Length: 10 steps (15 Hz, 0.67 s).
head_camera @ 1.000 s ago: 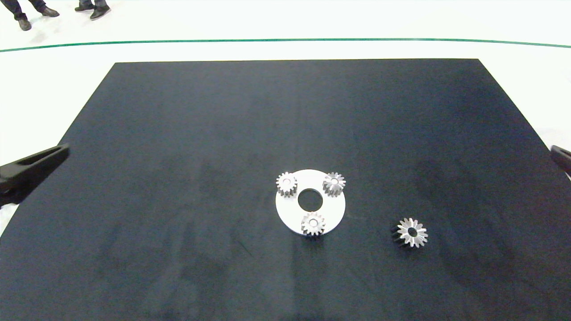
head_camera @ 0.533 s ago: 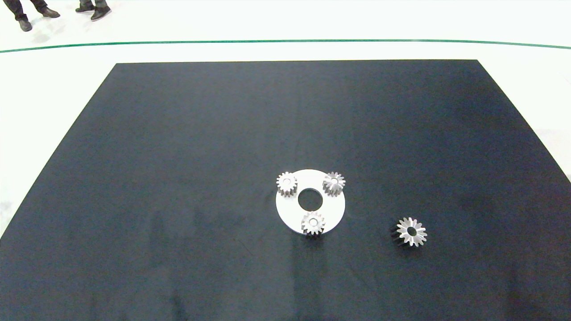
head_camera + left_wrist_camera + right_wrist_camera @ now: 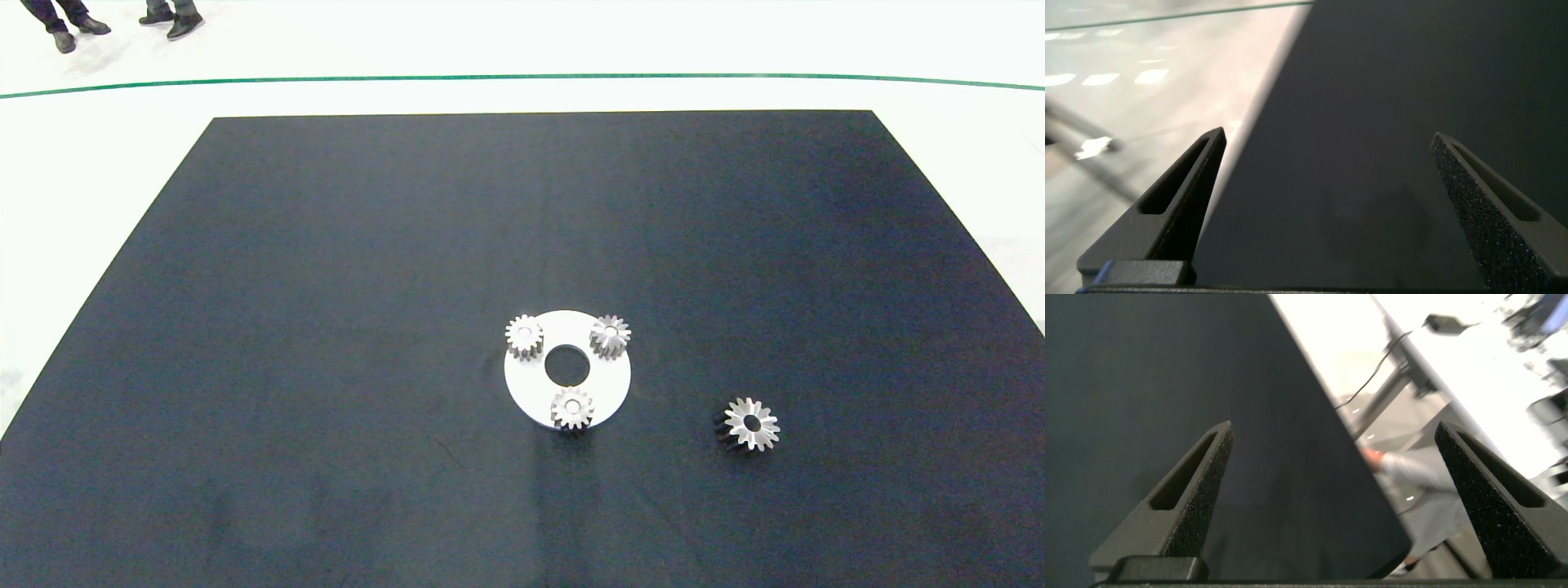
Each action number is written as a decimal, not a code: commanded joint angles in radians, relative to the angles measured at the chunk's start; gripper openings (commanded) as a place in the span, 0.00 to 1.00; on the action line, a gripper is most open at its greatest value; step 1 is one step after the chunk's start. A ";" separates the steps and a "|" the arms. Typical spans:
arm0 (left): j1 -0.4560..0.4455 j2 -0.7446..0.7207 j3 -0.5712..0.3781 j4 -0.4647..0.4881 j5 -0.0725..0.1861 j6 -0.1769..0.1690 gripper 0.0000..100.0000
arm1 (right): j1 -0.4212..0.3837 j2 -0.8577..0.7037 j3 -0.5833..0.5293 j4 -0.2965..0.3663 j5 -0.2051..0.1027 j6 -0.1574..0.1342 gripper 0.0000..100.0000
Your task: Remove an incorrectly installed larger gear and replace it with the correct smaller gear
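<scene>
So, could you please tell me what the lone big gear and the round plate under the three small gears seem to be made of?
The large silvery spur gear looks like bare machined metal: bright, reflective face, dark flanks. The flat white ring-shaped plate looks matte and uniform, perhaps plastic or painted metal; the view leaves that open.

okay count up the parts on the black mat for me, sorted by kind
Small silvery gears on the white disc: 3
Larger gear, alone on the mat: 1
White disc with centre hole: 1
Total: 5
</scene>
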 commanded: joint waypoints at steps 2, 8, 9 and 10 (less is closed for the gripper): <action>0.003 -0.007 0.234 -0.092 -0.222 -0.115 1.00 | 0.005 -0.054 0.016 0.133 0.106 0.091 1.00; 0.000 -0.007 0.237 -0.069 -0.570 -0.211 1.00 | 0.005 -0.054 0.014 0.173 0.492 0.168 1.00; 0.000 -0.007 0.237 -0.073 -0.586 -0.218 1.00 | 0.005 -0.054 0.011 0.204 0.632 0.183 1.00; 0.001 -0.007 0.237 -0.073 -0.507 -0.194 1.00 | 0.005 -0.054 0.007 0.214 0.621 0.177 1.00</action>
